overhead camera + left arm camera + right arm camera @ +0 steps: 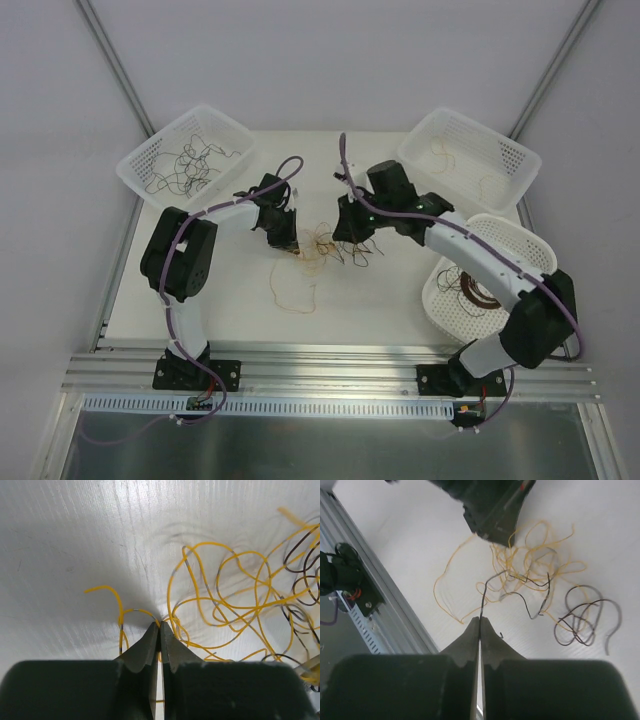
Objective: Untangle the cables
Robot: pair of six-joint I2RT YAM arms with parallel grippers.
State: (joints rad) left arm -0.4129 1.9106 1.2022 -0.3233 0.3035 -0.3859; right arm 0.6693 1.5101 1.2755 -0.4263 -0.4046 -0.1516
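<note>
Two arms reach in from above toward the cables [320,250], a loose tan and dark tangle in the middle of the white table [380,300]. The left pincer [285,243] stands at the tangle's left edge and the right pincer [350,240] at its right edge. Three white baskets sit around them: a far-left basket [135,165] holding black strands, a far-right basket [520,160] and a near-right basket [520,240].

From the left wrist, the left pincer's tips are pressed together on a yellow strand [140,611] at the table surface. The rest of the yellow loops [235,605] spread to the right, with dark ones at the edge.

From the right wrist, the right pincer's tips are clamped together on a dark strand [484,597] that rises into the tangle. Dark loops [585,620] lie to the right.
</note>
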